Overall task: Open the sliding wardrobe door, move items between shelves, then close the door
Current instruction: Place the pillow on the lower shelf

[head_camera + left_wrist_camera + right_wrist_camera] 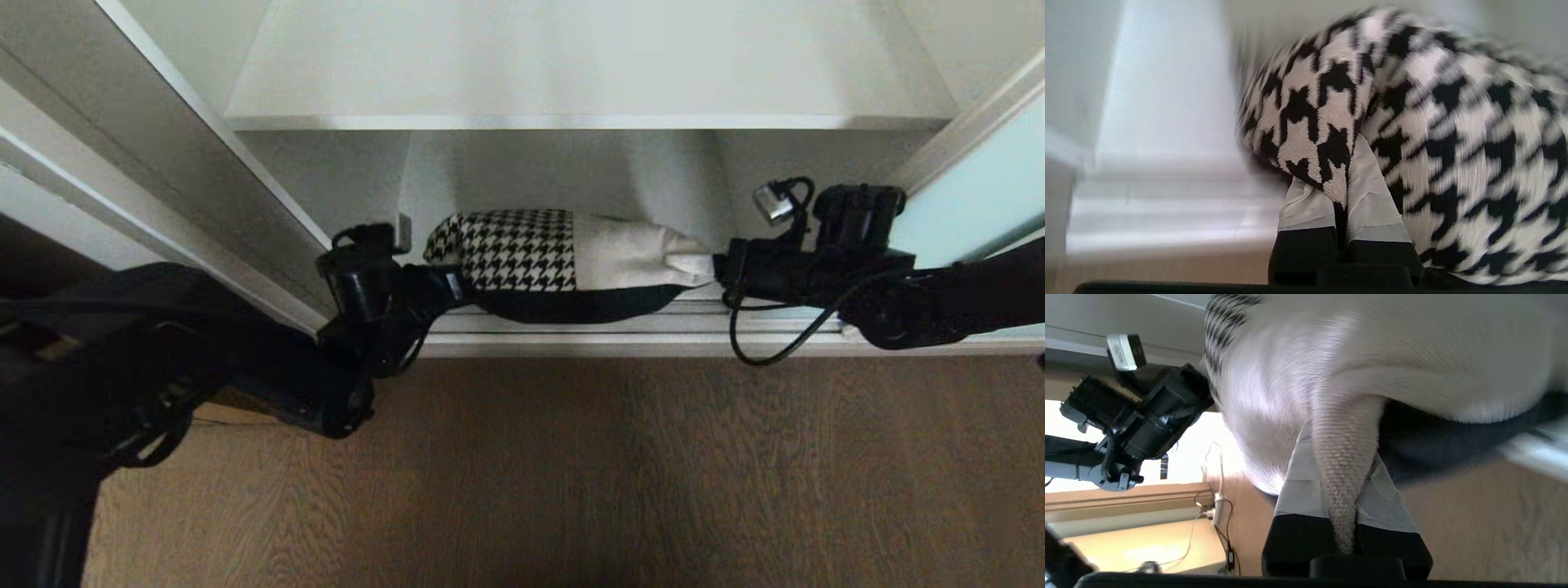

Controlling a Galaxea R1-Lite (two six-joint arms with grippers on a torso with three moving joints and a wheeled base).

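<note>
The cushion (555, 257) I am carrying hangs stretched between my two pincers at the mouth of the open wardrobe, just above the pale sill track and in front of the lower compartment. Its left part is black-and-white houndstooth, its right part plain cream with a fine ribbed weave, and a charcoal underside bulges darkly along the near edge; whether this is one cushion or two pressed together I cannot tell. My left gripper (441, 282) reaches in level from the left and is clenched on the houndstooth corner, and my left wrist view shows the fleecy check fabric pinched between the pale taped fingertips (1306, 204). My right gripper (718, 265) comes in level from the right, clamped on a drawn-out tail of the cream cloth, which my right wrist view shows squeezed into a narrow twist between its taped fingertips (1386, 498). Above and farther back, a flat white shelf (588, 121) spans the compartment with a thin front edge. On the right the sliding wardrobe door (980, 196) shows as frosted pale aqua glass in a slim silvery frame. Nearer to me lies brown wood-grain floor (571, 474).
</note>
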